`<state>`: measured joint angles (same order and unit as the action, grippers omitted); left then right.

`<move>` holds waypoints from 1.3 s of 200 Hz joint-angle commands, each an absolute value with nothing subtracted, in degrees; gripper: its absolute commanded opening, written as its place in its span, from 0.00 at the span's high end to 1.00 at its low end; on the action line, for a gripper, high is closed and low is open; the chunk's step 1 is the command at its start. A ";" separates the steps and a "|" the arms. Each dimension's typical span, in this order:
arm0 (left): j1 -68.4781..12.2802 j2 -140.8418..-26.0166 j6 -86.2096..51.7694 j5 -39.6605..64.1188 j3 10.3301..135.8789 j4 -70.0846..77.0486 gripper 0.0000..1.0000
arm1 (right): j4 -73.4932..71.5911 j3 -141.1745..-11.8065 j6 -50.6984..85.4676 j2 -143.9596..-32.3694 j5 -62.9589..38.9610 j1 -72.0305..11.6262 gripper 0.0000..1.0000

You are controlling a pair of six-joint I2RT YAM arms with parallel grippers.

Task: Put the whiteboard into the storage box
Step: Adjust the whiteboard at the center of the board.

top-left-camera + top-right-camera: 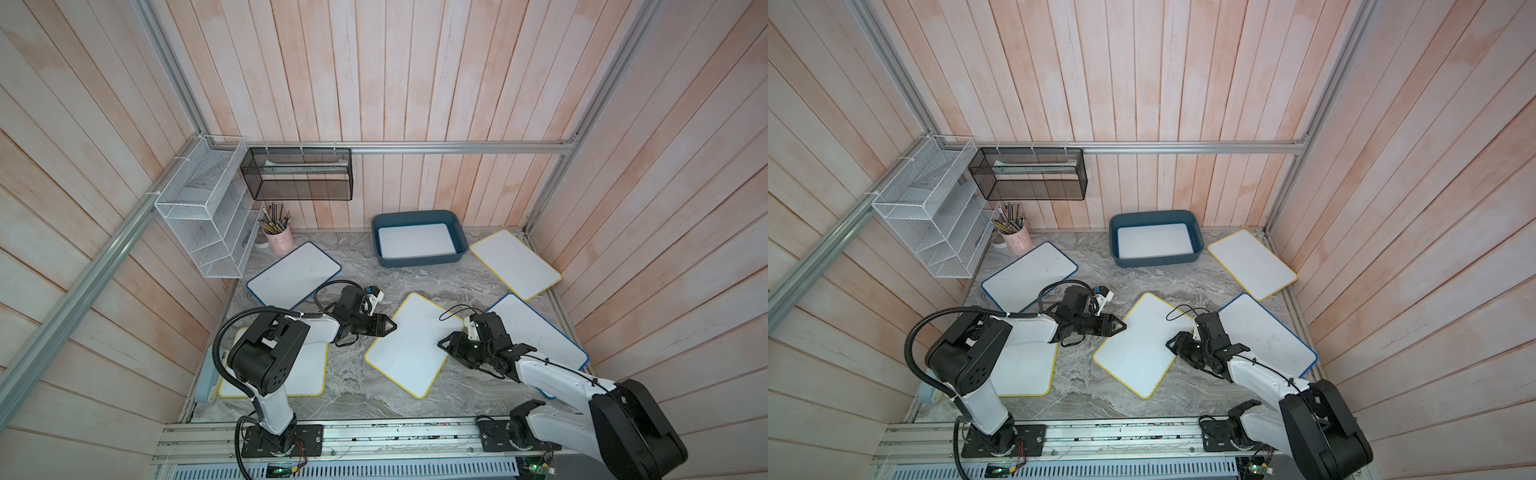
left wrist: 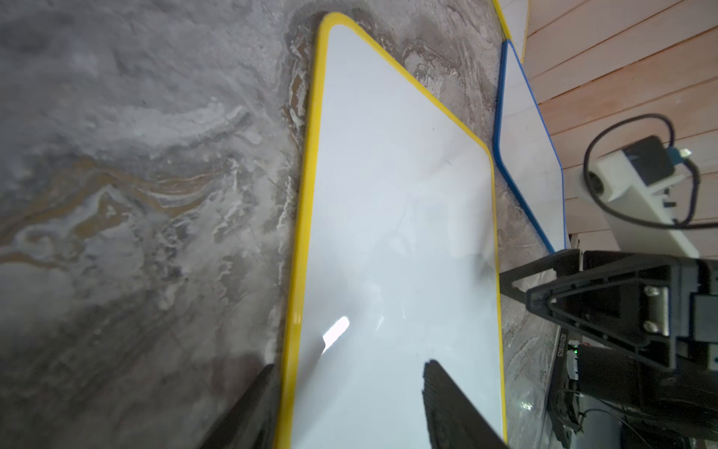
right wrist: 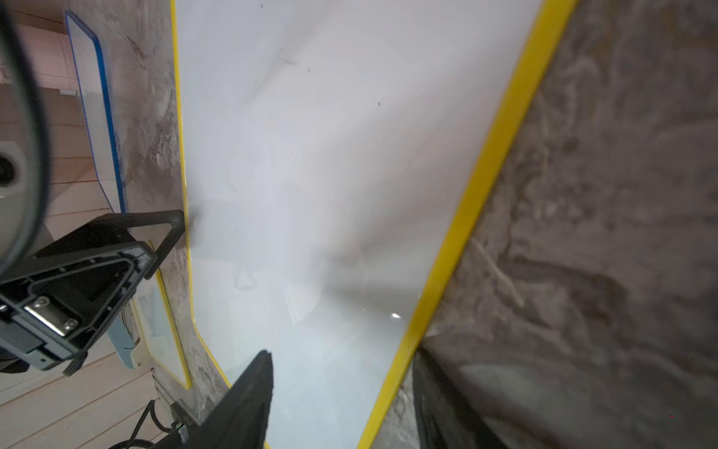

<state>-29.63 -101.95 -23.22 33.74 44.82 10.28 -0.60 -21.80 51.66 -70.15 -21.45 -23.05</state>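
Desk: a grey marbled desk is seen across the lower middle of both top views.
Storage box: the dark teal storage box is set near the centre of the frame, against the wooden wall.
Box contents: a stored board is laid flat inside it.
Whiteboard: the yellow-framed whiteboard is laid flat and askew on the desk, below the box in the frame. It is outside the box, well apart from it and between the two hands.
Left hand: the left hand is held at the board's left edge, released. Its fingers are parted across the yellow frame, one over the white face and one over the desk. Nothing is grasped.
Right hand: the right hand is held at the board's right edge, likewise released and straddling the frame. Contact with the board cannot be told.
Blue boards: one blue-framed board is laid left of centre. A second blue-framed board is partly covered by the right arm.
Yellow boards: a far yellow board is laid right of the box. A near yellow board is partly hidden under the left arm.
Pen cup: a pink pen cup is stood left of the box, near the wall.
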 commanded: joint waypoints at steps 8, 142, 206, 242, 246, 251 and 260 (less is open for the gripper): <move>-30.26 -102.16 -23.61 35.06 43.90 9.85 0.39 | -6.73 -27.83 43.61 -81.54 -26.83 -19.81 0.41; -30.41 -97.25 -28.69 31.57 37.91 12.99 0.37 | 5.91 -40.40 29.40 -88.63 -25.50 -17.77 0.41; -30.58 -96.15 -29.71 32.68 35.51 12.88 0.30 | 13.40 -40.84 25.98 -88.70 -20.30 -17.57 0.38; -30.76 -97.76 -30.22 35.08 35.84 14.62 0.30 | 4.18 -37.65 31.24 -91.14 -30.61 -17.50 0.38; -30.76 -98.25 -30.23 35.58 35.97 14.89 0.30 | 2.73 -37.37 31.91 -91.57 -31.95 -17.53 0.38; -30.76 -98.77 -30.25 35.84 36.04 15.09 0.30 | 1.43 -37.23 32.30 -92.23 -33.39 -17.48 0.38; -30.76 -99.57 -30.51 36.07 36.13 15.53 0.30 | 0.65 -37.67 32.20 -93.14 -34.70 -17.58 0.38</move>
<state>-30.15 -96.73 -29.82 33.26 36.80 16.01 4.29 -39.38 29.43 -89.49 -27.55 -17.58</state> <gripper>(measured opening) 0.697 0.619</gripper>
